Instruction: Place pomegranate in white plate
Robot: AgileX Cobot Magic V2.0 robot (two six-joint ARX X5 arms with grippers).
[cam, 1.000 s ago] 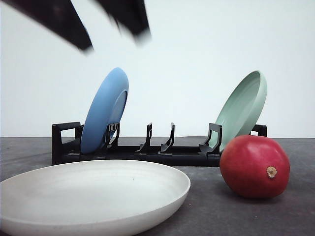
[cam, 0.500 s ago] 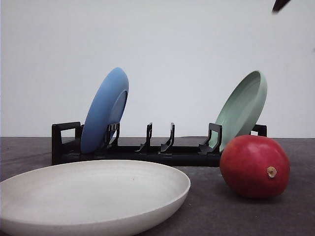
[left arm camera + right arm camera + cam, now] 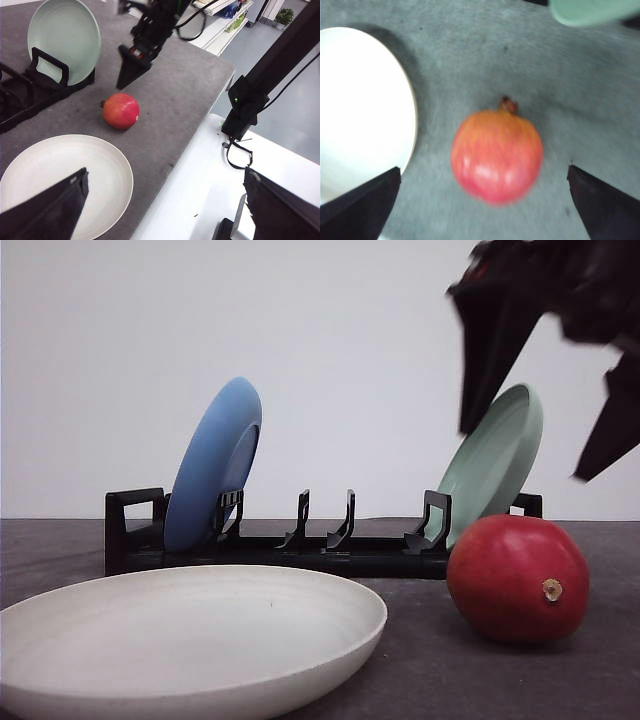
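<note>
Likely the main risk is a bump: the round, glossy pomegranate (image 3: pixel 517 579) sits loose on the grey table (image 3: pixel 470 680) at lower right of the front view, and a finger landing off-centre could roll it toward the green plate (image 3: pixel 492 462) or the table edge. It rests just right of the white plate (image 3: pixel 190 640), apart from it. At upper right, the right gripper (image 3: pixel 545 440) hangs above the fruit, jaws spread wide, not touching. Its wrist view centres the fruit between the two fingers (image 3: pixel 357 205). The left gripper (image 3: pixel 165 210) hangs wide apart too.
</note>
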